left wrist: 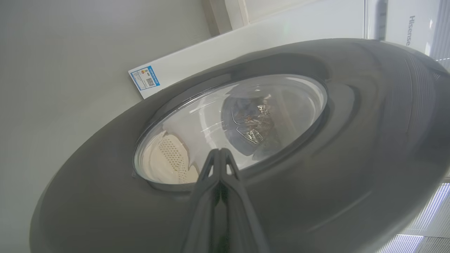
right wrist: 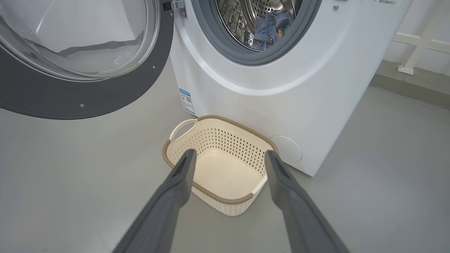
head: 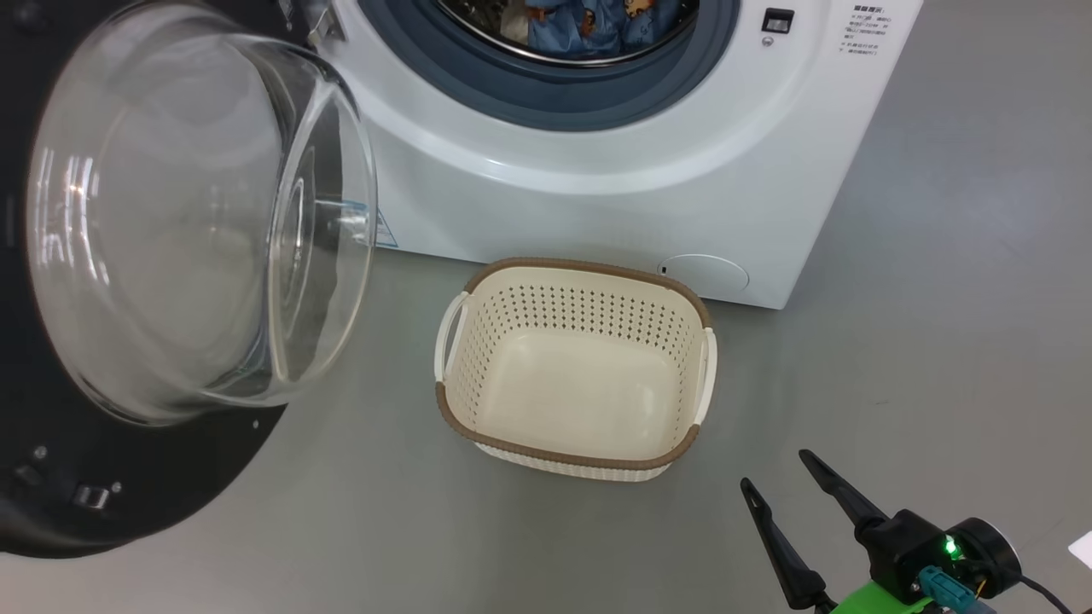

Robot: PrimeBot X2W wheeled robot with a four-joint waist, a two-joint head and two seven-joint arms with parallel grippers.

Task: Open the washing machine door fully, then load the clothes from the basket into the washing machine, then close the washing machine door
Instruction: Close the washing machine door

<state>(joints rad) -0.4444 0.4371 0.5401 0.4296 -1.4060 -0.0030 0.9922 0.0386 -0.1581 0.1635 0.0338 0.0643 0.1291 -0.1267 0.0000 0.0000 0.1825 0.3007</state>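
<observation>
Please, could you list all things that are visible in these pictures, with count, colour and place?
washing machine: one, white, on the floor behind the basket
washing machine door: one, black rim with clear glass, open, on the robot's left
clothes: count unclear, blue with orange prints, inside the drum
basket: one, cream with brown rim, empty, on the floor before the machine
label sticker: one, blue and white, low on the machine
floor: grey
left tool: one, dark, shut, pointing at the door's outer side
right tool: one, dark, open, holding nothing, near the basket

Smooth grey floor (head: 938, 256) (faintly glossy); pale wall (right wrist: 432, 17) behind.
</observation>
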